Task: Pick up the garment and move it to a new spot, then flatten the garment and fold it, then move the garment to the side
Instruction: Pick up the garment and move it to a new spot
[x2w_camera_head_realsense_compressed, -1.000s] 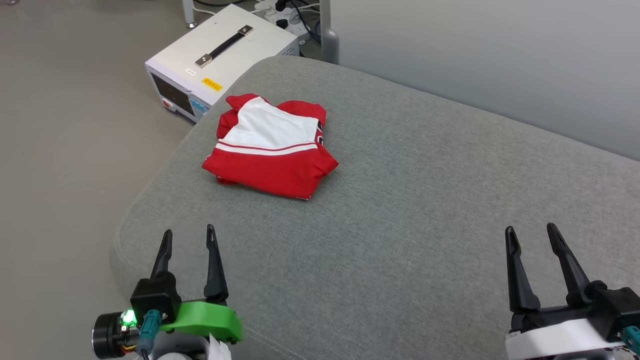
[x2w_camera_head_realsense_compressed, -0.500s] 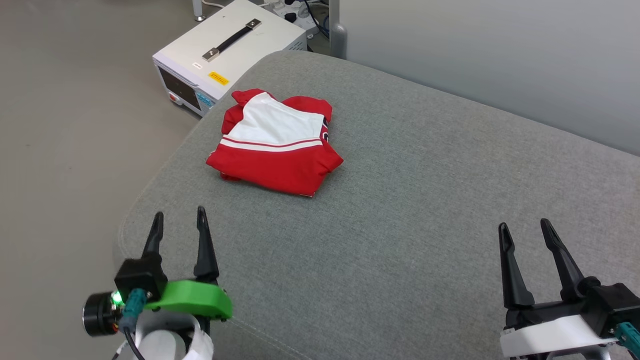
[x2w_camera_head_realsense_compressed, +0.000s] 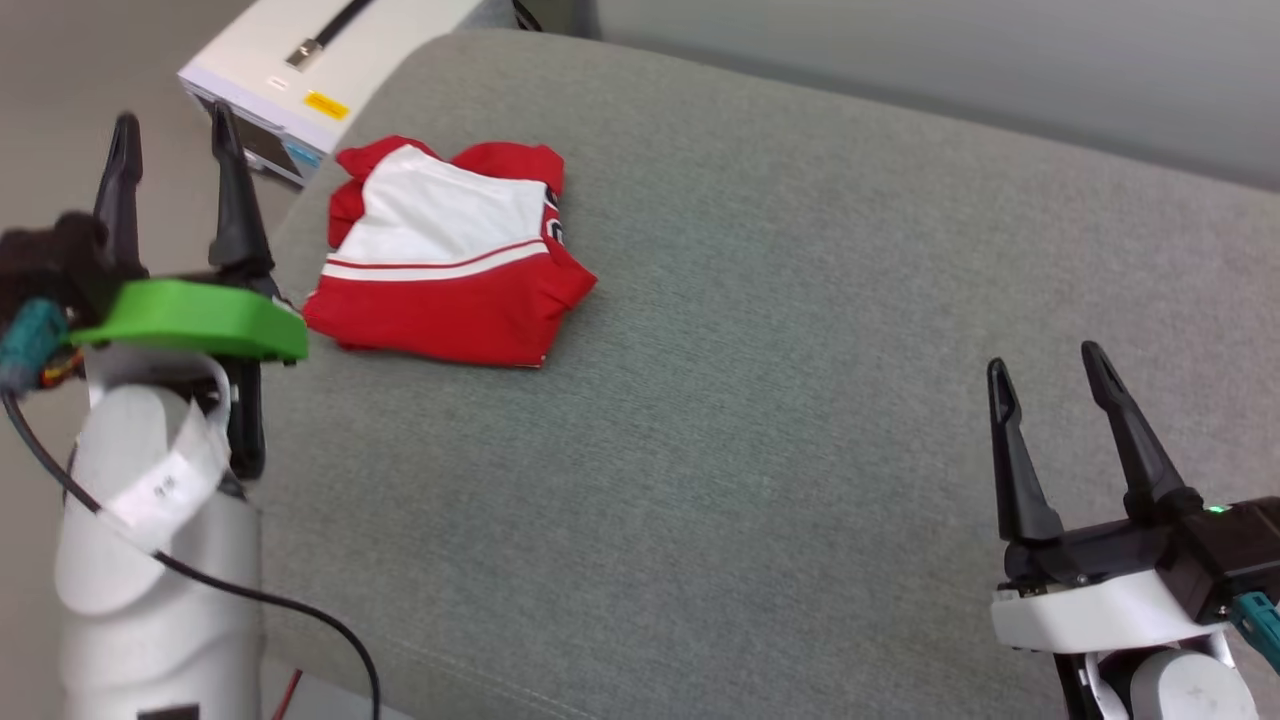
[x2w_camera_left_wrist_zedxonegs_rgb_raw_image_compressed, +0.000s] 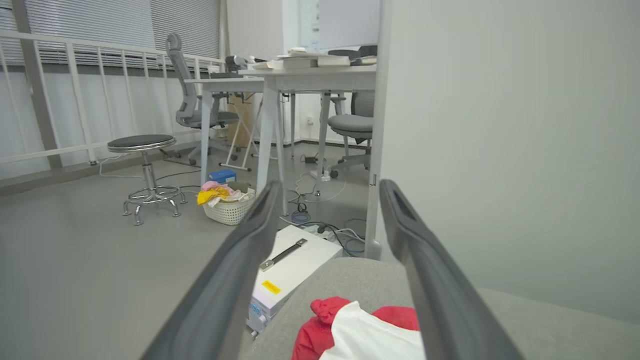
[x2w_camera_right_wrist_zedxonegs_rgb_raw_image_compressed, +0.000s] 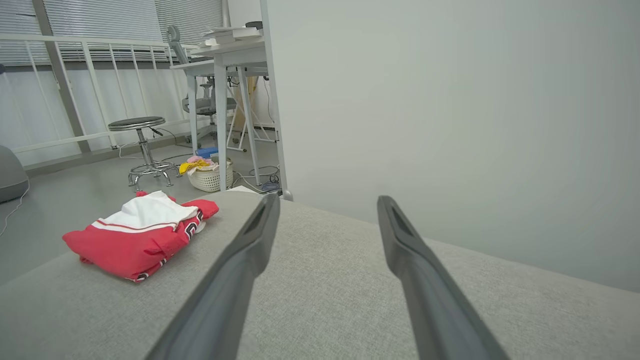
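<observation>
Hiding most of its print (x2w_camera_head_realsense_compressed: 553, 222) — garment (x2w_camera_head_realsense_compressed: 440, 305)

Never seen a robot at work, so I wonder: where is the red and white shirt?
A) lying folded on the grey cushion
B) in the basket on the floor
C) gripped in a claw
A: the red T-shirt lies folded on the grey cushion, near its left edge.

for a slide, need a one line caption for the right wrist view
Open right gripper above a grey cushion, folded red-and-white T-shirt at left
</observation>
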